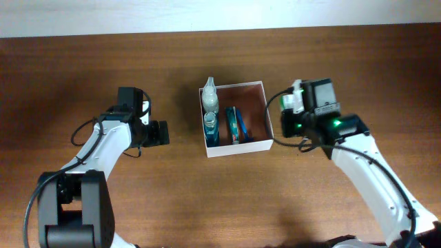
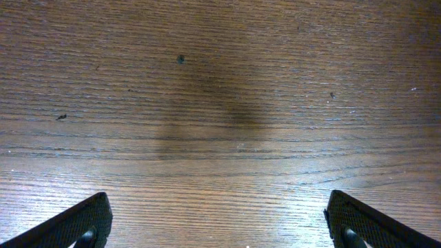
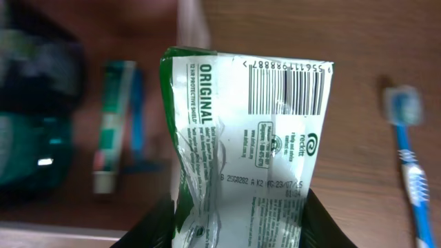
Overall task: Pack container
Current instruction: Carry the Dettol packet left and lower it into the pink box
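Container (image 1: 236, 147) sits mid-table between the two arms, open side up. Contents, overhead view: a clear bottle (image 1: 210, 98) and a teal bottle (image 1: 211, 128) along its left wall. A toothpaste tube (image 3: 110, 141) and a slim blue thing lie just beside them. The right part of the floor looks bare.

Right gripper (image 3: 238, 229) is clamped on a green-and-white packet (image 3: 248, 124) with a barcode. It holds the packet at the container's right wall; over it or just beside it, cannot tell. Packet not yet set down.

A blue toothbrush (image 3: 409, 155) lies flat to the packet's side in the right wrist view. It is on the table (image 1: 103, 62), not inside the box; the arm covers that spot from above.

Left gripper (image 2: 220, 227) is left of the container and apart from it. Its fingers are spread wide with nothing between them, bare wood below.

Judgement: packing is well under way. Four items are in, the packet is in hand and next to go in, and the toothbrush may be left.
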`<state>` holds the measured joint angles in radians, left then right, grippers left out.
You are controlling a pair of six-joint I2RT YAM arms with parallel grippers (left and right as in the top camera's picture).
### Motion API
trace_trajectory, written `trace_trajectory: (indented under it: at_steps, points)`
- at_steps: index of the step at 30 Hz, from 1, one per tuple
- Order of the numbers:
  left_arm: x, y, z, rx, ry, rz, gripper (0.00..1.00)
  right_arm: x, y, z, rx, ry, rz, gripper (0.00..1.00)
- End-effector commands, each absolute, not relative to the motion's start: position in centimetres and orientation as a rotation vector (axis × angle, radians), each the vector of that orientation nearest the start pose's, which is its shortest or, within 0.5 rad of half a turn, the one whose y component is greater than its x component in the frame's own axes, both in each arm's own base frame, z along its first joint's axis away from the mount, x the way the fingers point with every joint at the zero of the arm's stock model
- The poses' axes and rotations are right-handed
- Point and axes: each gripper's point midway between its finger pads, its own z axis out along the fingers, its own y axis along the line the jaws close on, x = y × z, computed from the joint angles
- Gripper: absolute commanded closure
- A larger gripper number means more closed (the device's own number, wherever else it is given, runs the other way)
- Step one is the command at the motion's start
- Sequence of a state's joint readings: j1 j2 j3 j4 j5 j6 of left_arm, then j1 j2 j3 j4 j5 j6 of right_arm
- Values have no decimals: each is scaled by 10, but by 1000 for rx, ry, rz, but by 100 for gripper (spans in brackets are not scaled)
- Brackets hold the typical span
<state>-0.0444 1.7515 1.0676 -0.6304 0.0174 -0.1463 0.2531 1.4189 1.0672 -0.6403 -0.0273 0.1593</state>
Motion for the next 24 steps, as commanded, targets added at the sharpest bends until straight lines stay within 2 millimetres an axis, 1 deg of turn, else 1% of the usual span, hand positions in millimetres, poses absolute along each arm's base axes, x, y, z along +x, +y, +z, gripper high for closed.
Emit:
trace_trajectory:
  at_steps: [1, 2, 5, 8, 10, 19, 24]
  points:
    - [355, -17, 23, -150, 2894, -49, 1, 349, 123, 150, -144, 2532, 260, 83]
    - [355, -17, 23, -150, 2894, -49, 1, 349, 132, 152, -157, 2521, 277, 83]
    - [355, -17, 23, -150, 2895, -49, 1, 350, 148, 154, -165, 2500, 314, 83]
    - [355, -17, 23, -150, 2894, -49, 1, 353, 159, 150, -165, 2498, 335, 83]
    - [355, -17, 23, -150, 2894, -49, 1, 355, 165, 144, -167, 2505, 343, 83]
    - [355, -17, 23, -150, 2894, -49, 1, 369, 179, 110, -192, 2543, 350, 82]
    - [355, -17, 23, -150, 2894, -49, 1, 374, 182, 92, -194, 2566, 347, 82]
